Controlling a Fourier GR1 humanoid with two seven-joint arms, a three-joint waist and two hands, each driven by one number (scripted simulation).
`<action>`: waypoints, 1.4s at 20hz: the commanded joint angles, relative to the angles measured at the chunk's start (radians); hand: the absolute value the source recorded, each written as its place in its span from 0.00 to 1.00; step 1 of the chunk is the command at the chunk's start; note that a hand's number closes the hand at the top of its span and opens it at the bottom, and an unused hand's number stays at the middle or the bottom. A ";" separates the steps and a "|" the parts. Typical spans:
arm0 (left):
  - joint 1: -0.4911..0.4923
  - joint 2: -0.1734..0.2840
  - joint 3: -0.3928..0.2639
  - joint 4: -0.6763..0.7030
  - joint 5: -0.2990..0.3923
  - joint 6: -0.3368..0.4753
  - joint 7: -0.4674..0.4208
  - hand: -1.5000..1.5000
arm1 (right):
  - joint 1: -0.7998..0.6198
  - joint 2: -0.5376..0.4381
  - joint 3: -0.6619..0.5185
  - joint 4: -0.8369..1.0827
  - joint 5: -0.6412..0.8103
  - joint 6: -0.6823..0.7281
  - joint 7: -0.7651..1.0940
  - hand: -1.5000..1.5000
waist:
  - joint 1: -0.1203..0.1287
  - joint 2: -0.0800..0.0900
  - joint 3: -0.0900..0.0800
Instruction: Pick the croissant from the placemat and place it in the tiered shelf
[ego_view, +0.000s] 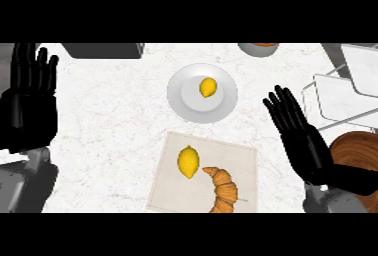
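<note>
A golden-brown croissant (224, 191) lies on the beige placemat (236, 160) near the lower edge, with a yellow lemon (189, 161) just left of it on the same mat. The white tiered shelf (353, 90) stands at the right edge. My right hand (303, 141) is open, fingers straight and pointing up-left, hovering to the right of the placemat and apart from the croissant. At the left edge my left hand (28, 100) rests open with fingers up.
A white plate (184, 102) holding a second lemon (209, 87) sits beyond the placemat. A brown round wooden object (356, 149) lies at the right under my right wrist. A grey object (103, 50) and a bowl (258, 49) sit along the far edge.
</note>
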 joint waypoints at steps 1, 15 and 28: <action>0.063 0.011 0.026 0.037 0.039 -0.048 0.013 0.50 | 0.064 -0.051 -0.021 -0.075 0.083 -0.067 -0.002 1.00 | 0.000 0.040 0.027; 0.264 0.057 -0.111 0.348 0.058 -0.232 0.280 0.50 | 0.554 -0.215 -0.113 -0.140 0.375 -0.350 0.049 0.00 | -0.011 0.043 0.027; 0.211 0.035 -0.101 0.373 0.010 -0.233 0.283 0.50 | 0.588 -0.409 0.069 -0.647 0.588 -0.233 0.618 0.00 | 0.016 0.048 0.026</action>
